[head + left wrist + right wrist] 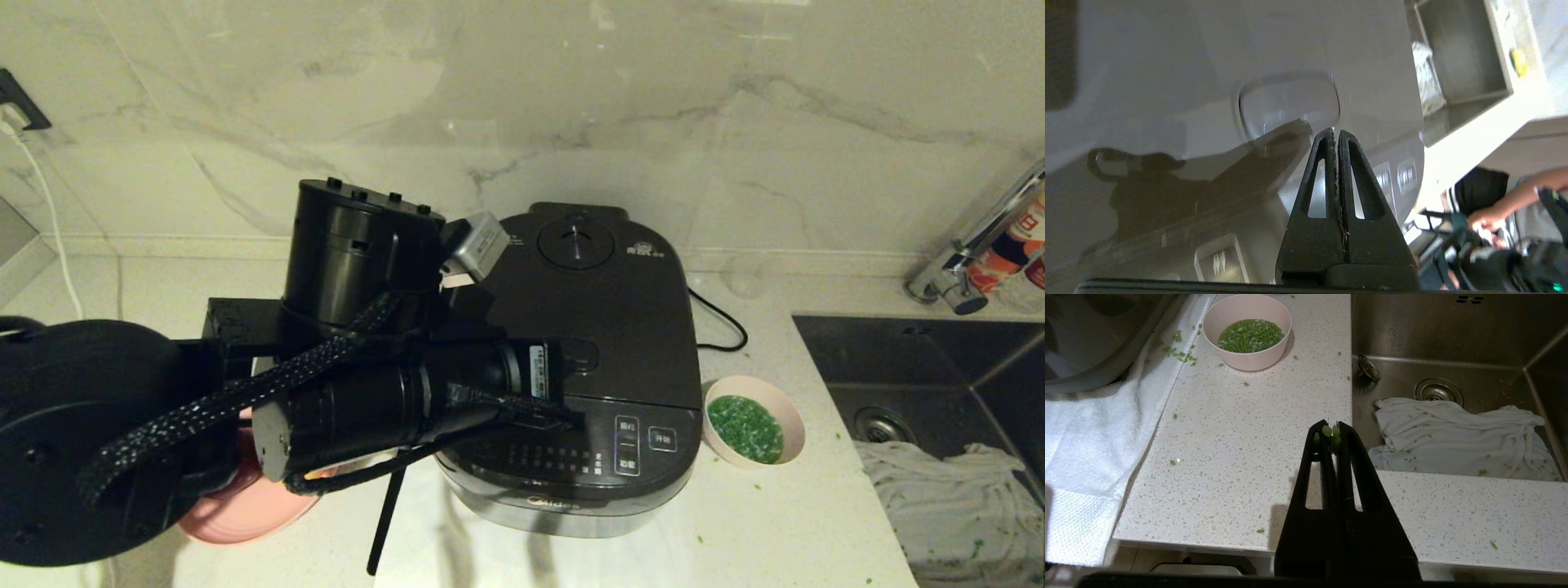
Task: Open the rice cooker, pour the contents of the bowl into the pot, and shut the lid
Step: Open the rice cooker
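Left pincer point(1334, 132) closed, arm extended forward; right pincer point(1331, 428) closed, low.

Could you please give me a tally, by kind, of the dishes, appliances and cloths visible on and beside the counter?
Bowls: 1, the small pale pink round bowl of chopped green bits.
Plates: 1, the flat pink plate.
Appliances: 1, the dark grey rice cooker, lid shut.
Cloths: 2, the white towel under the cooker, the crumpled white rag in the steel sink.
Total: 5.
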You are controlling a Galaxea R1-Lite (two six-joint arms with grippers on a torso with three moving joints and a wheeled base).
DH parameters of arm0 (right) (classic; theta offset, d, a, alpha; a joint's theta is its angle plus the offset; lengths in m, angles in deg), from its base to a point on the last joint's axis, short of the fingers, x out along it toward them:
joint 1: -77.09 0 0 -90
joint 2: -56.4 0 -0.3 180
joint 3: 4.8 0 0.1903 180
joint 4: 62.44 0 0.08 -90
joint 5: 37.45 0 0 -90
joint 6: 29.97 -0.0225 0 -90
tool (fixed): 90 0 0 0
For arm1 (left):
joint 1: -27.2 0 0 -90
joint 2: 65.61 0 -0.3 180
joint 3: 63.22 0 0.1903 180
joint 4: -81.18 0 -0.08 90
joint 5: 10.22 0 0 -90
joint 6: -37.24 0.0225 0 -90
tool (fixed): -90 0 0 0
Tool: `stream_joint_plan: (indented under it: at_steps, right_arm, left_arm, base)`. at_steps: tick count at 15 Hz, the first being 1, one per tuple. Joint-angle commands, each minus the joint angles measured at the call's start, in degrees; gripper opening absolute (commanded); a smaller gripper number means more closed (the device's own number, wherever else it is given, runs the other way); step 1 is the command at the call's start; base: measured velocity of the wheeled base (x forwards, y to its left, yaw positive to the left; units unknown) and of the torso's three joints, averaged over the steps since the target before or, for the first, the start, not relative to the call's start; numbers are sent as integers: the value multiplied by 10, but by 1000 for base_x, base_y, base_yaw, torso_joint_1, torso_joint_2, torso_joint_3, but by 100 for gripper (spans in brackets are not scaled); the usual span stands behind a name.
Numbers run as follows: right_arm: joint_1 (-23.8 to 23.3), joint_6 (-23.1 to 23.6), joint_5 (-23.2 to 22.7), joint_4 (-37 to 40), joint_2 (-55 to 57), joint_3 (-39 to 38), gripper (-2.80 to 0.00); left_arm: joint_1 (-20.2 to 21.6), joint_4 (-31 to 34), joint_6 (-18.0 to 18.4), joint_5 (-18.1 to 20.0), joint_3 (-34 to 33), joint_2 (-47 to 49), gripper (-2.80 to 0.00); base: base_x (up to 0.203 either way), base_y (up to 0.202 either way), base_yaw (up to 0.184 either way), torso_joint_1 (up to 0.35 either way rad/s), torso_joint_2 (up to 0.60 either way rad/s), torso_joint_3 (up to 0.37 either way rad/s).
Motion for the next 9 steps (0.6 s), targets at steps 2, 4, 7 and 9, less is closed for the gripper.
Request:
stream_joint_plan:
  at_steps: [2,4,7,9]
  right_arm:
    - [0,0,0,0,0,0,-280]
    - [0,0,0,0,0,0,-280]
    - [0,0,0,0,0,0,-280]
    - [0,0,0,0,0,0,-280]
  left_arm:
    - [7,-16,0,-2,14,31,-280]
    - [17,-16,3,-6,34,38,-280]
    - [32,-15,10,-21,50,46,-280]
    - [37,-16,19,-28,50,53,-280]
  base:
    - [0,0,0,0,0,0]
    - [0,0,0,0,0,0]
    - [0,0,0,0,0,0]
    - [0,0,0,0,0,0]
